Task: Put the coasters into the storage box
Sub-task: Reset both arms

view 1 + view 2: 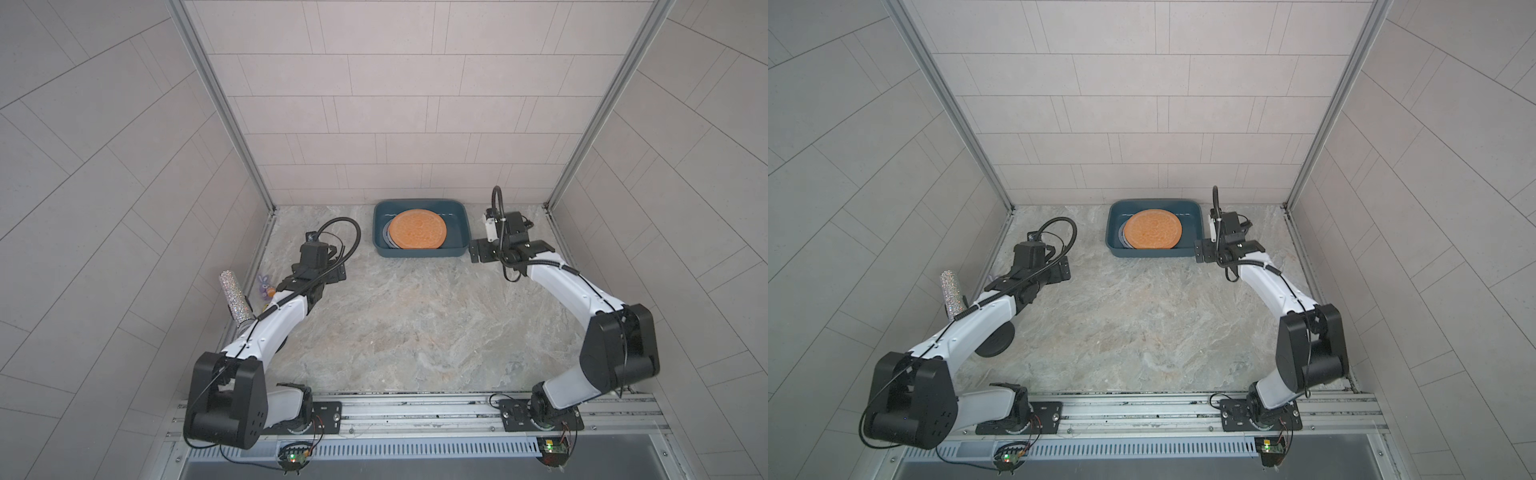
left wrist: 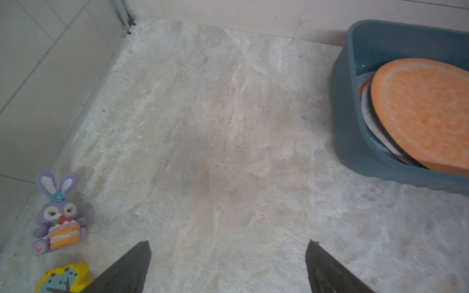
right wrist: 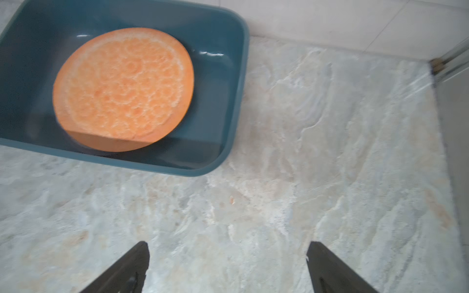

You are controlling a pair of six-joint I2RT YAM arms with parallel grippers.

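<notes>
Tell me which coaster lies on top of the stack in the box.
The orange coaster: it lies uppermost in the box, its face in plain view; the other coasters show only as thin edges beneath it.

Bright even light, soft shadows, slight wrist-view blur, wide-angle bending at edges

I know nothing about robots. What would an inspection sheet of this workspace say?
Surface: marbled stone-look tabletop, bare in the middle.
Job's things: shallow teal-blue plastic storage box at the far edge; textured orange round coaster tops a stack of coasters inside.
Clutter: purple bunny figurine, yellow clock-shaped toy, glittery silver cylinder along the left edge; dark round shape under the left arm, unidentifiable.
Grippers: left pincer and right pincer both open, holding nothing.
Cables: a black ribbed cable arches over each wrist.
Surroundings: pale tiled walls on three sides; metal rail along the front.
</notes>
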